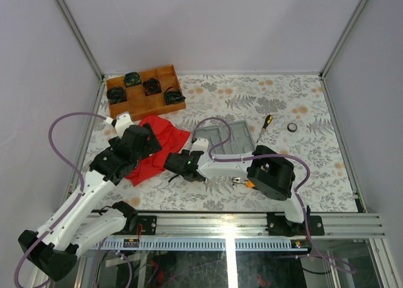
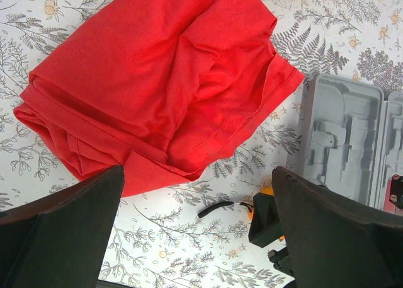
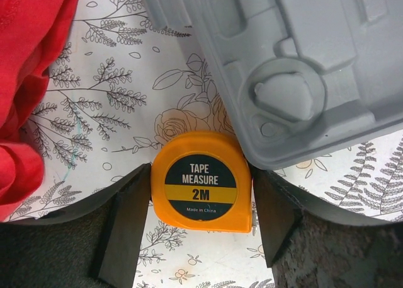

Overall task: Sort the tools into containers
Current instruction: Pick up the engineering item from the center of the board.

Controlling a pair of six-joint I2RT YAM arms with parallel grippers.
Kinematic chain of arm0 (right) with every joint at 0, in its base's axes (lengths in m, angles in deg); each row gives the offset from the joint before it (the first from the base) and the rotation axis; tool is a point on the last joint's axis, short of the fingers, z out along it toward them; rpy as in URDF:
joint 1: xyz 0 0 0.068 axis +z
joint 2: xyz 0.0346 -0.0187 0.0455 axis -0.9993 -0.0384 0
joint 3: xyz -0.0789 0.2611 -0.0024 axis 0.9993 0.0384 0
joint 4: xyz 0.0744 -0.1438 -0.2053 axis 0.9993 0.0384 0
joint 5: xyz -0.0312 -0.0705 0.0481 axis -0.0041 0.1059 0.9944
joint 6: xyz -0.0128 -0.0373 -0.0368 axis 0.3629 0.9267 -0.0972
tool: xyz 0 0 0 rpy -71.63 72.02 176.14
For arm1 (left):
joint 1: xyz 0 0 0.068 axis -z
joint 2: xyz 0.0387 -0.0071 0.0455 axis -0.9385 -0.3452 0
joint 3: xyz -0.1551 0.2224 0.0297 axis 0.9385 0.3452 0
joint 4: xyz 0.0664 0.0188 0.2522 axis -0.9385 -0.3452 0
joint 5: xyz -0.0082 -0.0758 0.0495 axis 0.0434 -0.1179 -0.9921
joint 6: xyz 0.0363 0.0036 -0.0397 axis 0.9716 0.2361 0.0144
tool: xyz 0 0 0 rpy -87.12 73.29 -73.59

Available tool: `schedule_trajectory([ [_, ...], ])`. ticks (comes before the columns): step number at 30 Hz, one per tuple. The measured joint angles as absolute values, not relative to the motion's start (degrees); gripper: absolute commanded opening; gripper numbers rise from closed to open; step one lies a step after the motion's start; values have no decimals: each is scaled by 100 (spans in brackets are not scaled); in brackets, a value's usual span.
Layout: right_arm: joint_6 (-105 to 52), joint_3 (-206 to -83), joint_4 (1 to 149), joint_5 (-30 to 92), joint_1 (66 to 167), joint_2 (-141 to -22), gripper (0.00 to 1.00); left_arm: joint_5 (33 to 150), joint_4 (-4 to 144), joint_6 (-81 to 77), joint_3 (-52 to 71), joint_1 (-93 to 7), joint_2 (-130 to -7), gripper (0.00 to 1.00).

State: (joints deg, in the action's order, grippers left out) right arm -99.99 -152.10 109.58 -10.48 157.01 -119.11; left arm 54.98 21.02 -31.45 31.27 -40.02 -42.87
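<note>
Clearly, my right hand (image 3: pixel 200 198) was clamped on the orange tape measure (image 3: pixel 201 181), with a finger tight against each side. The measure's upper edge touched a corner of the open grey tool case (image 3: pixel 315 61). My left hand (image 2: pixel 198 200) hung with its fingers wide apart and nothing between them, above the edge of the red cloth (image 2: pixel 164 80) on the desk (image 1: pixel 315 174). Farther out, a black-and-yellow-handled screwdriver (image 1: pixel 267 122) lay just right of the case.
</note>
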Motion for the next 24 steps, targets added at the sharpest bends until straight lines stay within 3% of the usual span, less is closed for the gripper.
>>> schedule_trajectory([
  [9, -8915, -14032, 9876, -701, 15690, -11133, 36, 5500, 2104, -3148, 3127, -4002, -4324, 100],
  [16, -7824, -12329, 8886, -316, 15688, -9551, 35, 5583, 2108, -3150, 3127, -4002, -4377, 100],
  [24, -6430, -11932, 8418, -532, 15589, -8519, 28, 5660, 2110, -3150, 3127, -4002, -4479, 100],
])
